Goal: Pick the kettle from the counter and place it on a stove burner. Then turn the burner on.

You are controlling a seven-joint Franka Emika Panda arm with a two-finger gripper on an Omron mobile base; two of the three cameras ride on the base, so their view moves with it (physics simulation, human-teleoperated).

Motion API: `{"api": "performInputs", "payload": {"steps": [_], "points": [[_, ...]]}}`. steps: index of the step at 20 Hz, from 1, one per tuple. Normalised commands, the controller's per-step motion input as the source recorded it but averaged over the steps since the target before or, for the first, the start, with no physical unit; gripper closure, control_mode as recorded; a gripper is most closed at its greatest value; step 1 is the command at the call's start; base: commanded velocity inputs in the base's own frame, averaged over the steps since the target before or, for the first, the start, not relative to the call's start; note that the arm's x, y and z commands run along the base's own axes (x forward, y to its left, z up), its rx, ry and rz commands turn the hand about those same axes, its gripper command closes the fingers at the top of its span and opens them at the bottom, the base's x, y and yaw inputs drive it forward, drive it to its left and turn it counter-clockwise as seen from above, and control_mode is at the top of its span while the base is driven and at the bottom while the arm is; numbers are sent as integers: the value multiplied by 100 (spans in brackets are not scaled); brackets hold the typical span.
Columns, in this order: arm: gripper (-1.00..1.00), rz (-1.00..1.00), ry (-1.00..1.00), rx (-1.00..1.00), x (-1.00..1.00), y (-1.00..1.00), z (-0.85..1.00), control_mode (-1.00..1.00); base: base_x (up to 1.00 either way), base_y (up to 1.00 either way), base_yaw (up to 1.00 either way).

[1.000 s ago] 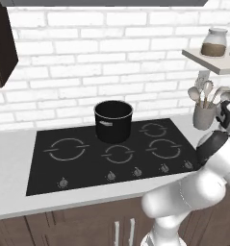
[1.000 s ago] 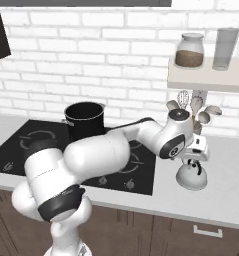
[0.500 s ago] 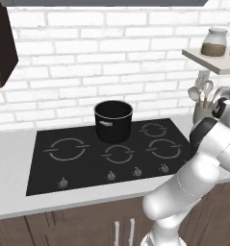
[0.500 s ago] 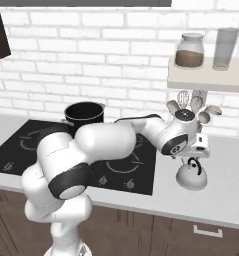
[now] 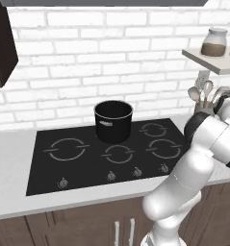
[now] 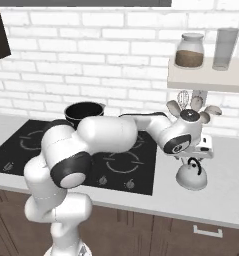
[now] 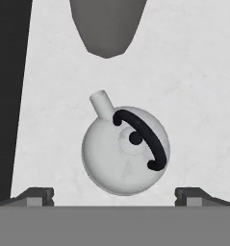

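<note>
The claw hung directly above the kettle, its two dark tips spread wide, one on each side of the round white body and touching nothing. In the hand view the kettle sat upright on the worktop just below the claw, its dark arched handle crossing the top beside a small dark knob and its short spout pointing away from the claw, towards a grey cup further out. The black cooktop lay off to one side of the claw. In the right base view the claw hovered close over the kettle, which stood on the worktop to the right of the cooktop. The utensil cup stood just behind the claw, and a black pot sat well away on the cooktop's far side.
</note>
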Motion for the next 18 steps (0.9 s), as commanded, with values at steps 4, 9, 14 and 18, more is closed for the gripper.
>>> {"api": "performInputs", "payload": {"steps": [4, 9, 14, 18], "points": [[-100, 0, 0, 0, 3, -15, -31, -100, 0, 0, 0], [-100, 0, 0, 0, 8, -17, -6, -100, 0, 0, 0], [-100, 0, 0, 0, 12, -22, 0, -100, 0, 0, 0], [-100, 0, 0, 0, 11, -15, -5, -100, 0, 0, 0]]}}
